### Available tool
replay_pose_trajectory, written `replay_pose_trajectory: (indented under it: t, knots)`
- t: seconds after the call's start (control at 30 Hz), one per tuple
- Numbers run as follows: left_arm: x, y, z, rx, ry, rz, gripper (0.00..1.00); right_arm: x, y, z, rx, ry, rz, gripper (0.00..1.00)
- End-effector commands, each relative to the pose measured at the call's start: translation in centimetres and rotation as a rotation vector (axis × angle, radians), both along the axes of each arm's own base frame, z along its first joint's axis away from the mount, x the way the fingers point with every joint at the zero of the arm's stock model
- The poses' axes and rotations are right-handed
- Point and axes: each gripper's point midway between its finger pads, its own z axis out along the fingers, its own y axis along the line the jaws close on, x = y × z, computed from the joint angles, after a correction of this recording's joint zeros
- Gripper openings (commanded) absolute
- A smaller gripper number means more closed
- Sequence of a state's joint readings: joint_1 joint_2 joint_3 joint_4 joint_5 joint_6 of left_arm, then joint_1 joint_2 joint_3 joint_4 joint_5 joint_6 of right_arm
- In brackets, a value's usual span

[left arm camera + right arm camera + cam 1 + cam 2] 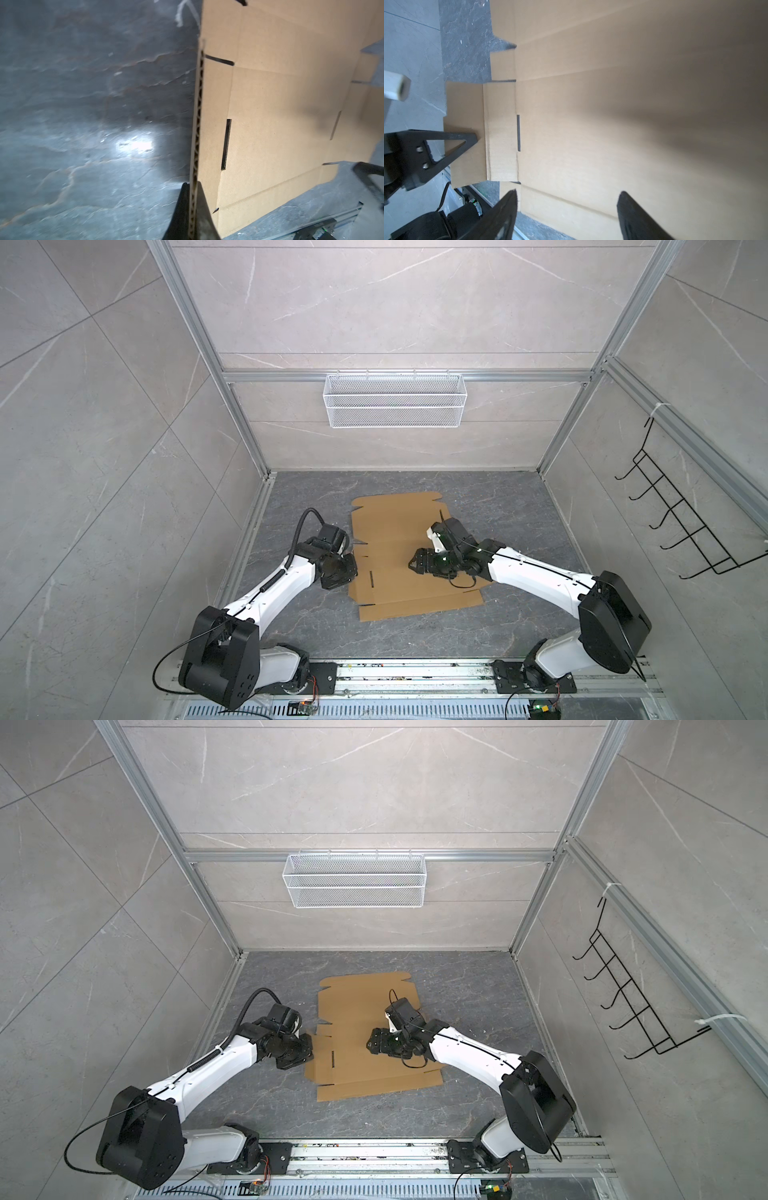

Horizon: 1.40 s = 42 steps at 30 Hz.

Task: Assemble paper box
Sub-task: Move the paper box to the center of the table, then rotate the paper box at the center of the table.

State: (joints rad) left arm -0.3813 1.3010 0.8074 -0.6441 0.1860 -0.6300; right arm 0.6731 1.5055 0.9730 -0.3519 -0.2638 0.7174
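left pincer [192, 187] clamped on paper box [390, 531] flap, right pincer [568, 194] wide above; unpinned, it could slide during fold

We log left arm [286, 585] and right arm [536, 578]: white shells, black joint housings. Left adds ribbed black hose [308, 511]. Left tool [473, 138]: black triangular frame, two silver screws [420, 149]. Right tool [568, 194]: black tapered fingers [506, 207].

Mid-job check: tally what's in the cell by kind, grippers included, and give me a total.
Flat brown cardboard box sheet: 1
White wire mesh basket: 1
Black wire hook rack: 1
Grippers: 2 (left gripper shut on the sheet's edge; right gripper open above the sheet)
Total: 5
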Motion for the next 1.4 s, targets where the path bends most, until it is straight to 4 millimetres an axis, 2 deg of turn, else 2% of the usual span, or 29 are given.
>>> replay_pose_trajectory:
  t: [0.0,0.13,0.27,0.37,0.5,0.6,0.67,0.77,0.9,1.07,1.17,1.23,1.3,1.37]
  knots:
    - [-0.8,0.0,0.3,0.018,0.037,-0.081,0.00,0.1,-2.6,1.1,-0.014,0.009,0.010,0.78]
    - [-1.9,0.8,-0.2,0.060,0.106,-0.118,0.01,1.1,-8.5,2.0,-0.024,0.012,-0.124,0.79]
    - [-1.9,2.5,-0.6,0.077,0.141,-0.075,0.04,1.1,-14.3,1.1,-0.098,0.034,-0.268,0.79]
    - [-1.3,2.5,-0.2,0.038,0.129,-0.046,0.11,0.7,-16.9,0.3,-0.134,0.059,-0.334,0.78]
    - [-1.3,2.1,-0.1,0.013,0.128,-0.040,0.15,-0.6,-18.7,-0.8,-0.219,0.089,-0.352,0.83]
    - [-1.7,1.6,-0.8,-0.026,0.140,-0.018,0.14,-1.9,-19.3,-2.2,-0.242,0.135,-0.354,0.88]
    - [-2.0,1.3,-1.3,-0.054,0.152,0.001,0.13,-2.8,-18.8,-3.3,-0.222,0.179,-0.336,0.89]
    - [-2.3,1.0,-1.6,-0.088,0.160,0.041,0.06,-3.0,-18.4,-3.9,-0.188,0.187,-0.338,0.88]
    - [-2.6,0.4,-1.6,-0.161,0.167,0.148,0.00,-1.4,-17.9,-2.3,-0.158,0.133,-0.340,0.88]
    - [-2.4,0.5,-1.7,-0.180,0.075,0.451,0.00,0.0,-18.6,-0.9,-0.201,0.096,-0.368,0.90]
    - [-2.1,-0.2,-1.3,-0.220,-0.007,0.615,0.00,0.2,-19.6,-0.1,-0.240,0.077,-0.401,0.99]
    - [-1.8,-0.5,-1.1,-0.254,-0.054,0.718,0.00,0.1,-20.0,0.3,-0.254,0.069,-0.420,0.99]
    - [-1.4,-0.9,-0.9,-0.293,-0.109,0.813,0.00,-0.1,-19.8,0.4,-0.237,0.075,-0.427,0.99]
    - [-0.8,-2.1,-0.3,-0.323,-0.139,0.842,0.00,-0.2,-18.7,0.2,-0.169,0.103,-0.430,0.99]
